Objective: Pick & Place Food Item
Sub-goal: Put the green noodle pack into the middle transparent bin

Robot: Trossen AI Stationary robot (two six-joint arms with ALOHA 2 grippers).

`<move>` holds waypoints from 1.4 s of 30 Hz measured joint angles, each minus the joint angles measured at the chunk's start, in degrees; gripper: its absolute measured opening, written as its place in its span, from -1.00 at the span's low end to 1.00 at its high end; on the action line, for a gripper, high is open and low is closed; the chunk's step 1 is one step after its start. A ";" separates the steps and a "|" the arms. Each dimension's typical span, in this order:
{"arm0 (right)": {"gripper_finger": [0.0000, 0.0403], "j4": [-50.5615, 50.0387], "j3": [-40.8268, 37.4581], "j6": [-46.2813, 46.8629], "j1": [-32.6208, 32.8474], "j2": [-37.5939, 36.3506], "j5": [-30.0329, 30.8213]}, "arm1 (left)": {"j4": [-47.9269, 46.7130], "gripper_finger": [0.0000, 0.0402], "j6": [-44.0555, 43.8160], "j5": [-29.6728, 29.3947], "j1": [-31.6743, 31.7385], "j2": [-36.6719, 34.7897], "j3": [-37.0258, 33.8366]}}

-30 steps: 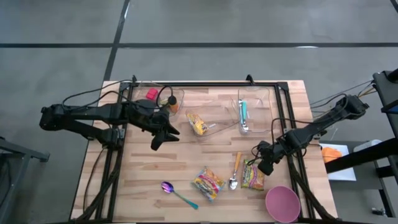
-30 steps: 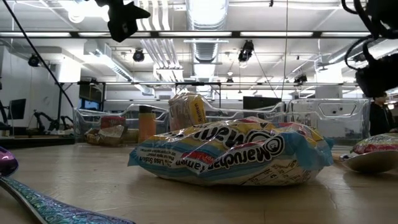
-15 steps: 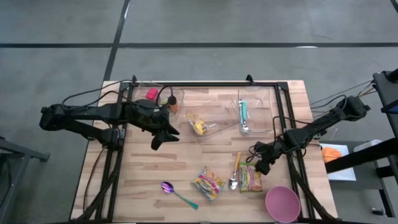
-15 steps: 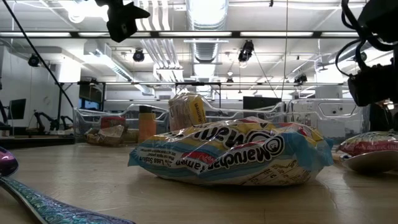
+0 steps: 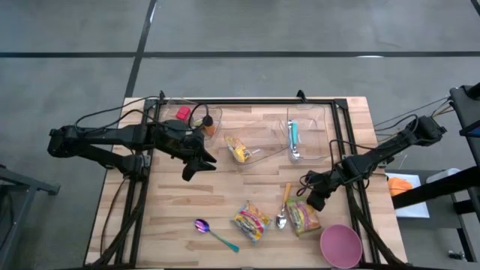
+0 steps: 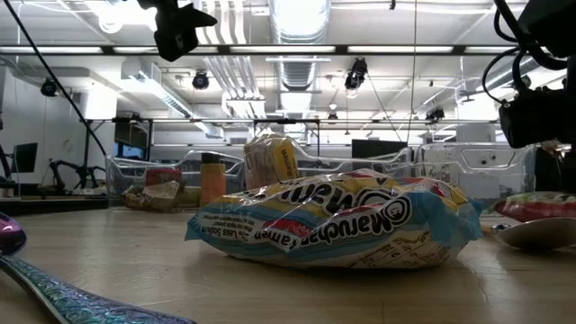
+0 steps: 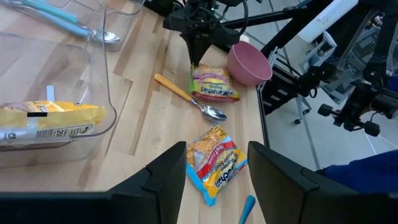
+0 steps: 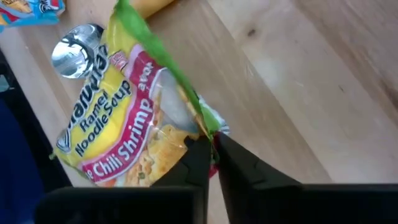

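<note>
Wooden slats of the table fill the lower middle of the high view, where the right gripper sits at the edge of a green-edged yellow chili shrimp ramen packet, between a yellow-handled metal spoon and a pink round bowl; the left gripper hovers mid-table, jaws parted, holding nothing. Low view shows a blue-and-white ramen packet lying flat. Left wrist view shows the shrimp packet touching the bowl. Right wrist view alone reveals the grip: dark fingertips closed, pinching the packet's green edge.
</note>
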 joint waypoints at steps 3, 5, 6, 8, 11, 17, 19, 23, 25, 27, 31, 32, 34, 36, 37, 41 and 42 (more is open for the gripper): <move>-0.94 -0.04 0.19 0.02 0.00 0.00 0.00 | -0.02 -0.11 0.00 0.00 0.00 0.00 0.00; -0.95 -0.08 0.59 -0.05 0.00 0.00 -0.02 | -0.04 -0.11 -0.02 0.00 0.00 0.00 0.00; -0.95 -0.12 0.97 -0.12 0.00 0.00 -0.01 | -0.02 -0.11 -0.02 0.00 0.00 0.02 0.00; -0.96 -0.20 1.85 -0.15 0.00 -0.02 -0.01 | -0.07 -0.11 -0.02 0.00 0.00 0.00 0.00; -0.96 -2.54 4.45 -1.26 0.03 -0.02 0.35 | -0.07 -0.11 -0.02 -0.01 0.00 0.00 0.00; -0.96 -14.97 15.12 -6.66 0.04 -0.04 4.80 | -0.07 -0.11 -0.02 -0.02 0.00 0.00 -0.01; -0.96 -20.04 19.50 -8.39 0.06 -0.04 6.68 | -0.07 -0.11 -0.02 -0.02 0.00 0.00 0.00; -0.96 -27.65 28.02 -11.49 0.01 -0.07 11.79 | -0.07 -0.11 -0.02 -0.02 -0.03 0.00 0.00; -0.96 -29.90 31.78 -12.97 -0.17 -0.07 14.83 | -0.07 -0.11 -0.02 -0.02 -0.02 0.00 0.00; -0.96 -31.55 35.05 -14.45 -0.66 -0.07 18.27 | -0.07 -0.11 -0.02 -0.02 -0.02 0.00 -0.02; -0.96 -33.62 40.49 -16.56 -3.35 -0.08 23.51 | -0.07 -0.11 -0.02 -0.04 -0.02 0.00 -0.02; -0.96 -33.81 41.69 -17.27 -4.41 0.00 24.27 | -0.05 -0.11 -0.02 -0.04 -0.02 0.00 0.00; -0.96 -33.77 43.81 -18.48 -6.92 0.20 25.90 | -0.04 -0.11 -0.02 -0.04 -0.02 0.00 -0.01; -0.96 -33.72 45.84 -20.19 -10.17 0.97 27.48 | -0.04 -0.11 -0.02 -0.04 -0.02 0.00 -0.02; -0.96 -33.71 46.69 -21.08 -11.96 1.42 28.20 | -0.04 -0.11 -0.02 -0.04 -0.02 0.00 -0.02; -0.96 -33.38 49.01 -23.45 -20.54 4.09 28.59 | 0.04 -0.11 -0.60 -0.41 -0.02 0.00 -0.01; -0.96 -33.37 49.15 -23.39 -22.67 4.89 28.57 | 0.07 -0.11 -1.04 -0.93 -0.02 0.01 0.00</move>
